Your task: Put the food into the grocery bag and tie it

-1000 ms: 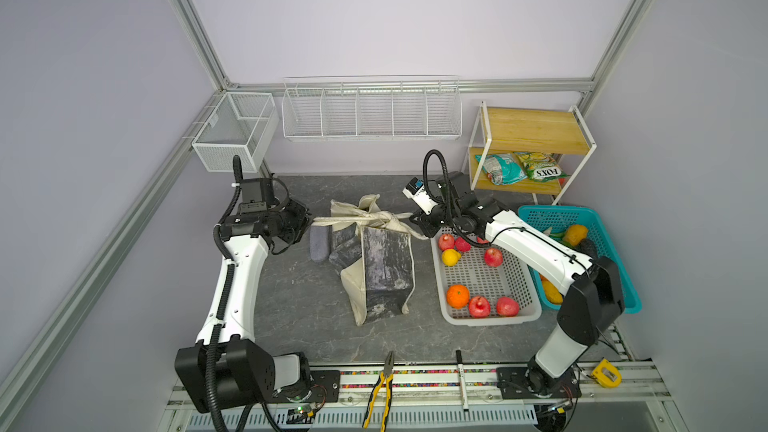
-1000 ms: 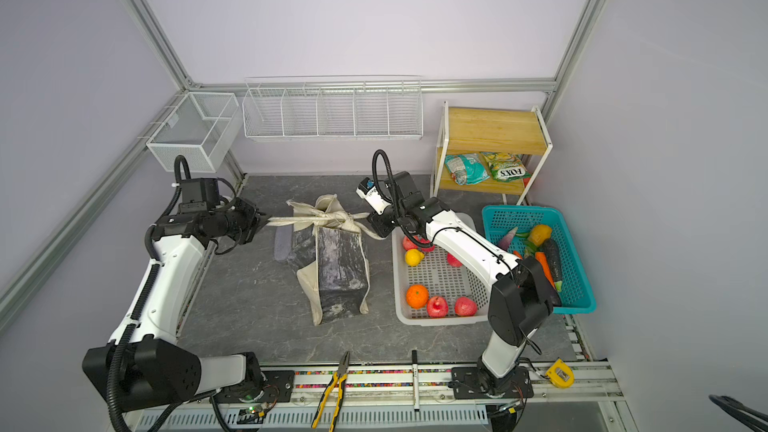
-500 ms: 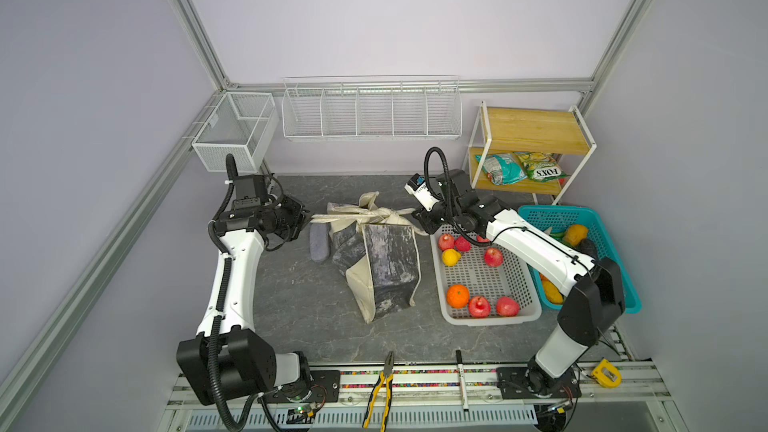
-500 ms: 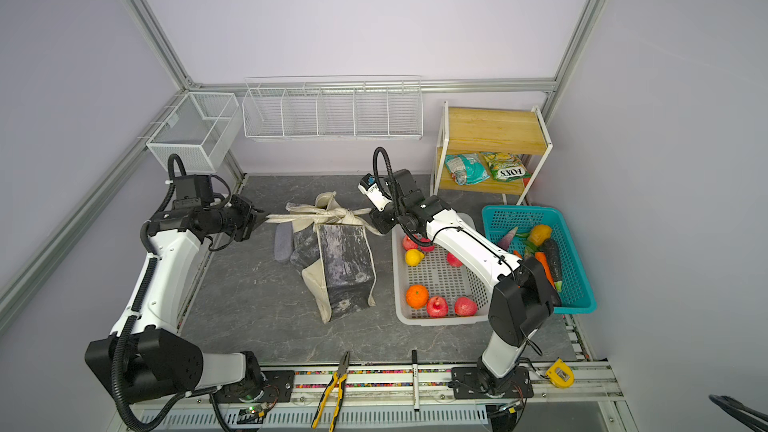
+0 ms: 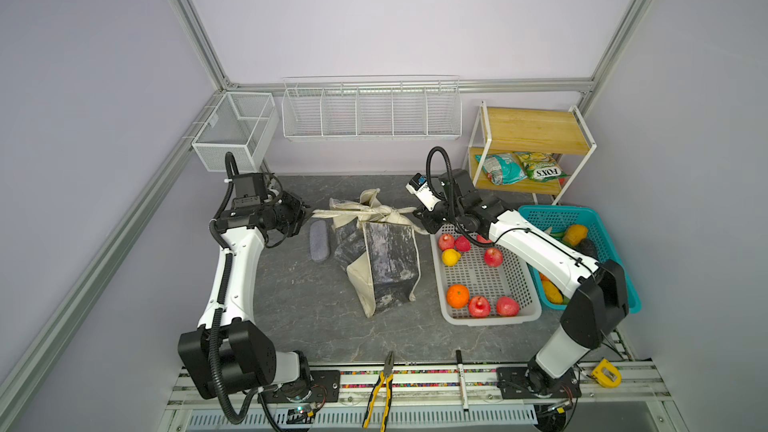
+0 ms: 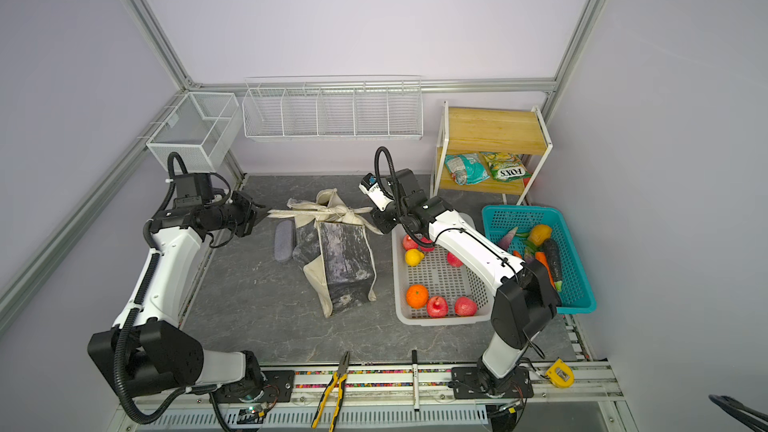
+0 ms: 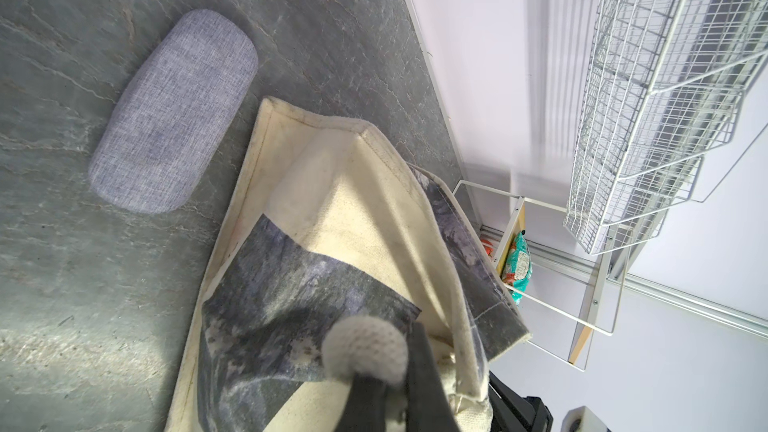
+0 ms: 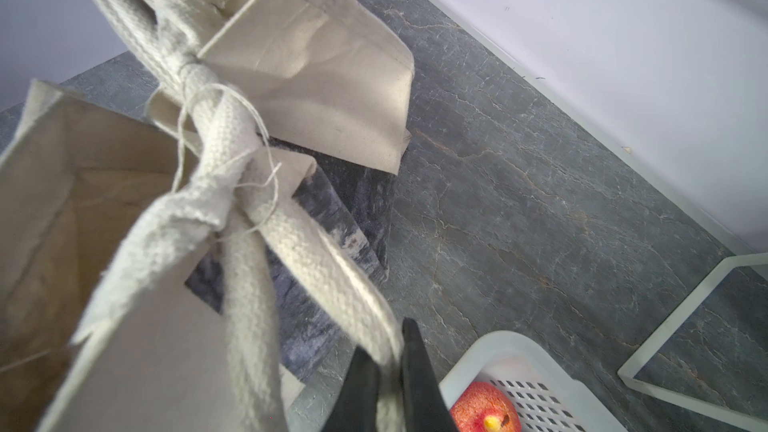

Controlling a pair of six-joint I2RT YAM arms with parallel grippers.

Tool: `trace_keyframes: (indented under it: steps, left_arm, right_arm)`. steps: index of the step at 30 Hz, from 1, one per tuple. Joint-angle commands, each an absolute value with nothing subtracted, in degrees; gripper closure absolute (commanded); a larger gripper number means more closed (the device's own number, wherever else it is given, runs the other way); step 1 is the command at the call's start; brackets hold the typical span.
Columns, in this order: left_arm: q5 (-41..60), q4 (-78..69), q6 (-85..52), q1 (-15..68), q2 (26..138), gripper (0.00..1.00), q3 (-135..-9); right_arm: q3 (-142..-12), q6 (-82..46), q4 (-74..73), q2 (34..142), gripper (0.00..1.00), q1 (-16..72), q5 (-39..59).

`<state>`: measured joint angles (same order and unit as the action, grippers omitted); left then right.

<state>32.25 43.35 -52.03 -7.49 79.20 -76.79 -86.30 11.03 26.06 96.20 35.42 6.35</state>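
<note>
The grocery bag [image 5: 384, 259] [image 6: 343, 261], a cream tote with dark marbled panels, stands mid-table with its strap handles crossed in a knot [image 5: 388, 214] [image 8: 216, 147]. My left gripper [image 5: 307, 211] [image 6: 264, 210] [image 7: 390, 371] is shut on the strap end to the bag's left. On the bag's right, my right gripper [image 5: 417, 214] [image 6: 372, 211] [image 8: 388, 357] is shut on another strap [image 8: 328, 268]. Both straps run taut from the knot. Food lies in a white basket [image 5: 490, 320], in a teal basket [image 5: 602, 222], and as snack packets [image 5: 500, 168] on a shelf.
A grey fabric case [image 5: 319, 241] [image 7: 174, 114] lies just left of the bag. The wooden shelf [image 5: 536, 130] stands at the back right, with wire racks [image 5: 372, 112] on the back wall. Pliers [image 5: 380, 388] and a pen [image 5: 460, 376] rest on the front rail.
Both grippers keep their hold on the straps. The left gripper has lifted slightly toward the back, and the bag has shifted a little.
</note>
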Motion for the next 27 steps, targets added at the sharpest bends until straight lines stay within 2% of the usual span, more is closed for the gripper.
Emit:
trace_keyframes:
  steps: [1,15,25,27]
  left_arm:
    - [14.68,36.74,-51.87,-9.65,78.89,1.00,-77.66]
    - [17.29,36.95,-51.99,-2.32,81.35,1.00,-80.91]
    - [17.89,37.97,-50.90,-1.65,84.96,1.00,-84.46]
    - [17.82,38.21,-50.92,-1.66,85.12,0.93,-84.80]
  right_arm:
    - [-85.49,10.90,33.13,93.93,0.93,30.90,-7.54]
    - [-87.81,9.34,31.27,88.50,0.93,33.38,-13.33]
    - [-84.53,7.67,30.16,88.69,0.90,33.61,-11.87]
    - [-83.86,7.56,29.80,88.51,0.85,33.72,-11.70]
